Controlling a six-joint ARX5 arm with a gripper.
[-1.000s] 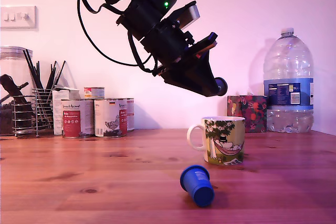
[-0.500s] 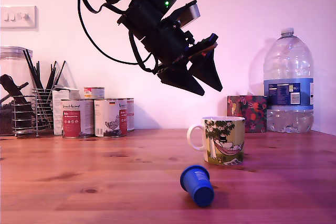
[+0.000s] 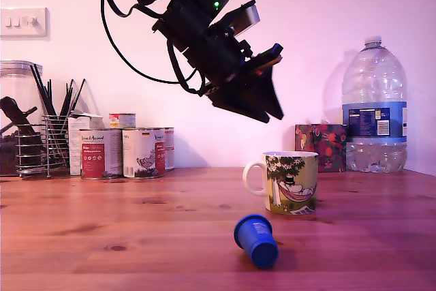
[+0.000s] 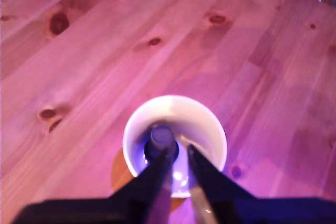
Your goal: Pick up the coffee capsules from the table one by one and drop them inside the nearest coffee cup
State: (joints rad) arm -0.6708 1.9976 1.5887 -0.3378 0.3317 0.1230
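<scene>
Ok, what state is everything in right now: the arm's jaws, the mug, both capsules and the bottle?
Mug: upright, one capsule inside.
Dark capsule: lying in the mug.
Blue capsule: on its side on the table.
Gripper: above the mug, jaws a narrow gap apart, empty.
Bottle: upright, capped.

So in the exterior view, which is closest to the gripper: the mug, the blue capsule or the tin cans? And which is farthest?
From the gripper:
1. Mug, just below it.
2. Blue capsule, lower, on its side in front.
3. Tin cans, far off at the view's left.
</scene>
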